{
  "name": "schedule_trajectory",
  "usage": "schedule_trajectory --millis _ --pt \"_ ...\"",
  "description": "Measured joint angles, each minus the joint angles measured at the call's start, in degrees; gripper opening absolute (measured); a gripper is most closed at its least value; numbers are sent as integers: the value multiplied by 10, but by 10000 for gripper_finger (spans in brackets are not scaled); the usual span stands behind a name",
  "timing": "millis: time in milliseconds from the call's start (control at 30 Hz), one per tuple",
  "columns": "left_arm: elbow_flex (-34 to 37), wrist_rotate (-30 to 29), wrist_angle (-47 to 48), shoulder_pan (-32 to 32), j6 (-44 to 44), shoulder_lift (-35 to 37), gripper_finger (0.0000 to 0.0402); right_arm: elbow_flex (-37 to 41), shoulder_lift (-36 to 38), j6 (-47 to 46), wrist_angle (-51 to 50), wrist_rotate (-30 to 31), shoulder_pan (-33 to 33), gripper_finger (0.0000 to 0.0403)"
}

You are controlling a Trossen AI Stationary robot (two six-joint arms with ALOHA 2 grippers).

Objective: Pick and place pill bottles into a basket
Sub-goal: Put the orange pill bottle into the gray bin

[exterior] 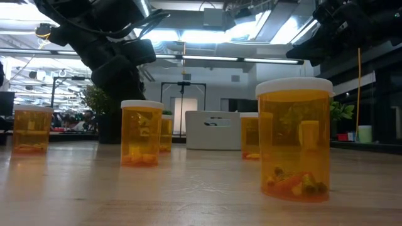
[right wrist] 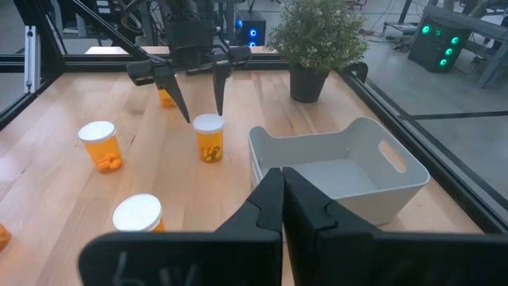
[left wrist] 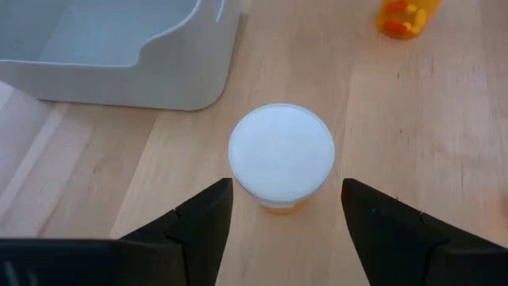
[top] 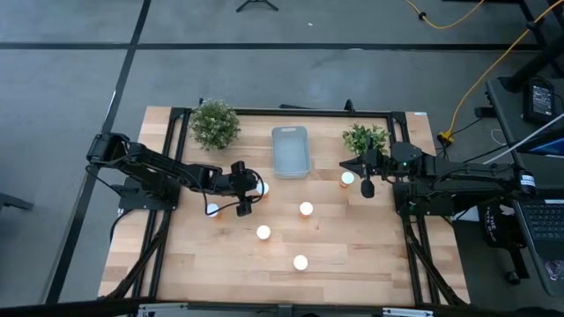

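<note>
The basket (left wrist: 119, 71) is cut off by the left wrist view's edge.

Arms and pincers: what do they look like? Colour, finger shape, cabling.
Both arms are black, slim and multi-jointed, with thin dark cables alongside. The left pincer has two matte black wedge fingers tapering to blunt tips; the right pincer has the same black fingers. Faint markings show on the right pincer.
</note>
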State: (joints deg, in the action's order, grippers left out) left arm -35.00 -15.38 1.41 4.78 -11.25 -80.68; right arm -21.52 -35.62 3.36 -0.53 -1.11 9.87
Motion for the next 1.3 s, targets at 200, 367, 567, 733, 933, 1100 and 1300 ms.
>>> schedule_trajectory --millis 200,367,567,733,933,1100,1300 --pt "0 0 -5 0 0 0 231 0 0 2 0 0 0 3" --pt "0 13 -9 0 -16 0 234 0 0 2 0 0 0 3" --pt "0 33 -8 0 -35 0 267 0 0 2 0 0 0 3" --pt "0 33 -8 -1 -36 0 312 0 0 2 0 0 0 3" --pt "0 35 -8 0 -30 0 324 0 0 2 0 0 0 3" --pt "0 34 -9 0 -44 0 323 0 0 2 0 0 0 3" --pt "0 19 -17 0 -41 0 322 0 0 -1 0 0 0 3"
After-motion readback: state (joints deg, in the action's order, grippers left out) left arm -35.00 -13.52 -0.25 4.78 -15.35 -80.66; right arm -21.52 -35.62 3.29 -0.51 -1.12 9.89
